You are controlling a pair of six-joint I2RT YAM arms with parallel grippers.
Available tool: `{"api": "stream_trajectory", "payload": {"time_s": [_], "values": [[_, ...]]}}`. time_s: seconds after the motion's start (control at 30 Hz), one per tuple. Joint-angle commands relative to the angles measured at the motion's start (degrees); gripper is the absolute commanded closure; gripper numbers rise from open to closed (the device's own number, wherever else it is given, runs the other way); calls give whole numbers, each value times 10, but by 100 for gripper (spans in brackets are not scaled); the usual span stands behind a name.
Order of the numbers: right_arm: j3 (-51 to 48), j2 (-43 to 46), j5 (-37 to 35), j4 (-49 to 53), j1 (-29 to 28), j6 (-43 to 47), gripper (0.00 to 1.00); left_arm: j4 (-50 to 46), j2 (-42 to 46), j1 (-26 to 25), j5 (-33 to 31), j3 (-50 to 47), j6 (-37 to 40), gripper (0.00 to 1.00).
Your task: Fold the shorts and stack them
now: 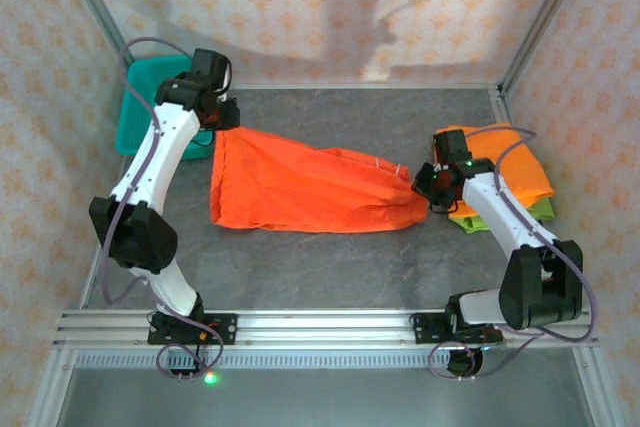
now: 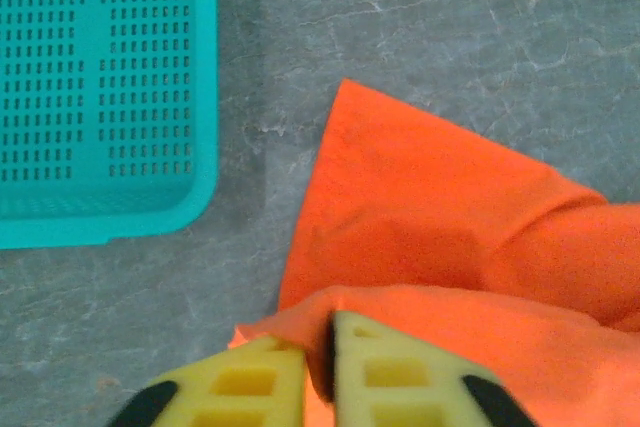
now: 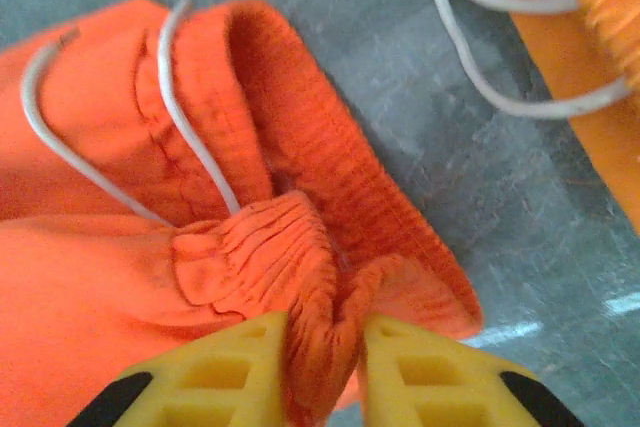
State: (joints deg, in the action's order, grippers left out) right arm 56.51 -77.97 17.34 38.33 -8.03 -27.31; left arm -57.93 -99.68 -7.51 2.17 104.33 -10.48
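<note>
Left gripper [image 2: 318,362] pinched shut on far-left corner of orange shorts [image 1: 300,192]. Right gripper [image 3: 325,347] clamped on bunched waistband, white drawstring [image 3: 190,117] loose beside. Left arm stretched far, near teal basket [image 1: 140,112]; right arm bent inward. Orange shorts partly lifted mid-worktop [image 1: 330,267], long axis left-right, waistband at right. Folded stack [image 1: 515,182] just right of right gripper.
</note>
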Motion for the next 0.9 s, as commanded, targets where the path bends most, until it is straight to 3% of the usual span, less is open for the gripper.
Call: {"api": "stream_trajectory", "payload": {"time_s": [0.0,0.03,0.17,0.3,0.37,0.53,0.67,0.87], "values": [[41,-29,-2,-11,18,-5,68,6,-32,1,-16,63,-9,81],[51,-36,4,-11,23,-6,65,10,-47,1,-15,85,-12,76],[105,-46,26,-2,45,-23,48,-9,-129,7,22,230,-16,44],[108,6,23,-26,47,-35,36,-63,-141,7,62,344,-20,36],[74,45,56,-66,45,-60,33,-33,-77,7,106,271,-35,30],[11,74,130,-134,-6,-107,23,150,123,6,205,-75,-128,5],[30,15,150,-144,-45,-104,21,259,206,-2,252,-289,-198,1],[81,-114,158,-143,-50,-92,21,363,218,-25,254,-467,-248,0]]}}
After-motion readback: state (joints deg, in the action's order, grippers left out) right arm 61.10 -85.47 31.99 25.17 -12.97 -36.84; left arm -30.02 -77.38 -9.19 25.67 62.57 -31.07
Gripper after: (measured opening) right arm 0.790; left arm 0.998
